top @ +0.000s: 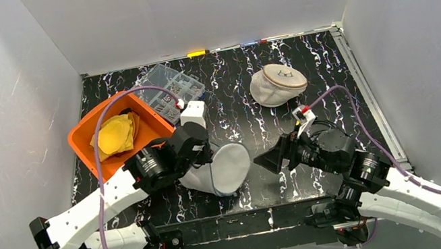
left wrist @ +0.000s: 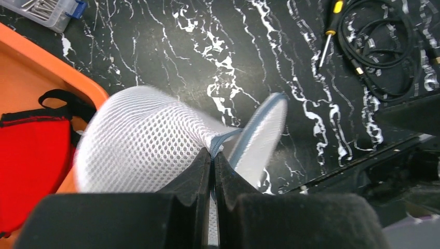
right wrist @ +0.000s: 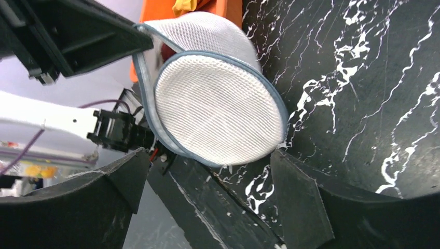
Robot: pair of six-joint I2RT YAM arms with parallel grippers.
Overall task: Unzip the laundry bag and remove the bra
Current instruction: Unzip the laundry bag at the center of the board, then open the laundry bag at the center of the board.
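Note:
The laundry bag (top: 225, 168) is a white mesh drum with blue-grey zipper trim, held up above the black marbled table (top: 234, 101) between the arms. My left gripper (left wrist: 214, 153) is shut on the bag's trim seam (left wrist: 224, 139), pinching the mesh (left wrist: 140, 140) at its edge. My right gripper (right wrist: 207, 155) stands open just right of the bag, its fingers (right wrist: 296, 192) apart and touching nothing. The bag's round face (right wrist: 218, 109) is turned toward it. The bra is hidden; nothing shows through the mesh.
An orange bin (top: 80, 139) at the left holds yellow cloth (top: 113, 135) and a red garment with a black strap (left wrist: 31, 155). A clear parts box (top: 170, 89) sits behind it. A second mesh bag (top: 276, 84) lies at the back. A screwdriver (left wrist: 327, 36) and black cable (left wrist: 384, 46) lie nearby.

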